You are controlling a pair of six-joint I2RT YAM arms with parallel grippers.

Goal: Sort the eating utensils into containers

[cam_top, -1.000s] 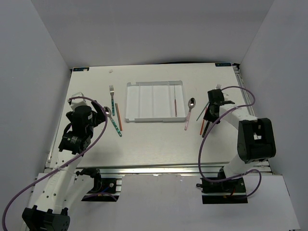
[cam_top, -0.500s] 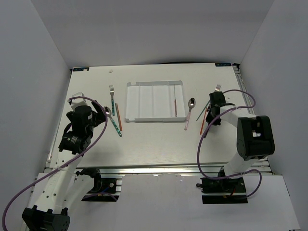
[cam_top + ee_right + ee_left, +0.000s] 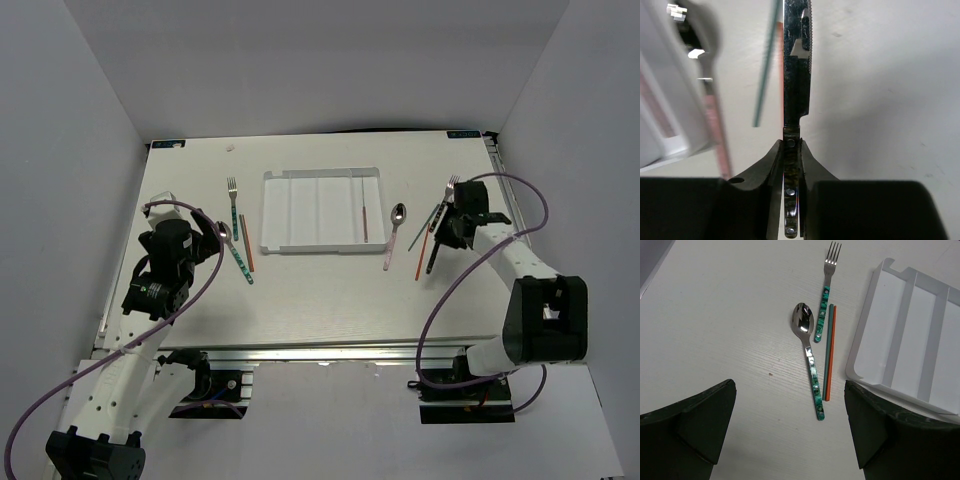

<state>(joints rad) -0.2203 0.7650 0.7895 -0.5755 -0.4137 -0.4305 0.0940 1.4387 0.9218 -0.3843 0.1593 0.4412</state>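
At the right side of the bench (image 3: pixel 320 300), the right tool (image 3: pixel 791 147) is closed almost fully on the dark riveted handle of the knife (image 3: pixel 796 95). Its two fingers press the handle from both sides, and the serrated blade points away from the wrist camera. The knife is lifted off the bench. Just left of the blade lies a loose teal chopstick (image 3: pixel 765 65), and further left the pink-handled spoon (image 3: pixel 393 235), between the knife and the white tray (image 3: pixel 320 240). One pink-handled knife lies along a compartment near the right end of the tray.

The left tool (image 3: pixel 789 405) is opened wide and holds nothing; it hangs above the bench. In front of it lie the teal-handled spoon (image 3: pixel 810 360), the teal-handled fork (image 3: pixel 826 290), the left teal chopstick (image 3: pixel 828 350) and the left orange chopstick (image 3: pixel 832 355), these two touching side by side, all just beside the left edge of the tray
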